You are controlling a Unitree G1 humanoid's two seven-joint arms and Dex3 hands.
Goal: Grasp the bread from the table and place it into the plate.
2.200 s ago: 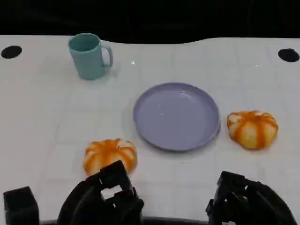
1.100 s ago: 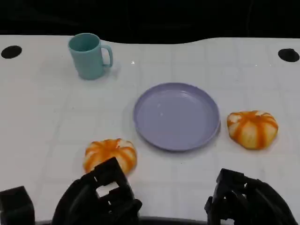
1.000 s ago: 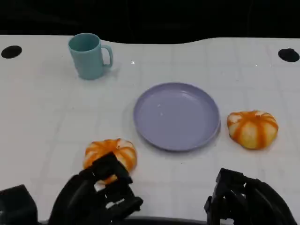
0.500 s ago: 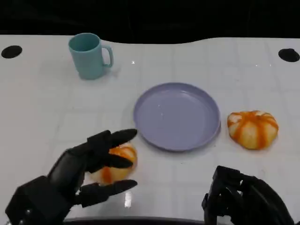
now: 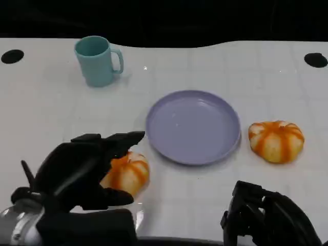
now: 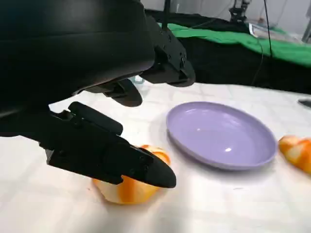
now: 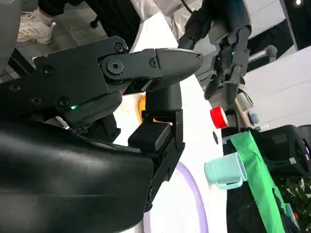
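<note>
Two orange-striped bread buns lie on the white table. The left bread (image 5: 129,173) sits in front of the lavender plate (image 5: 193,127), to its left; the right bread (image 5: 276,141) lies just right of the plate. My left hand (image 5: 82,169) hovers at the left bread with its fingers spread apart. In the left wrist view one finger (image 6: 114,158) reaches in front of the bread (image 6: 127,190) and the others arch above it, with no grip visible; the plate (image 6: 221,133) lies beyond it. My right hand (image 5: 266,220) stays at the table's front edge with its fingers curled in, holding nothing.
A teal mug (image 5: 96,60) stands at the back left, its handle to the right. Two black round holes (image 5: 12,56) (image 5: 315,60) mark the table's far corners. The right wrist view shows the mug (image 7: 223,174) and people's legs beside the table.
My left hand has left the front edge, spread its fingers and moved forward over the left bread. The right hand, both breads, plate and mug have not moved.
</note>
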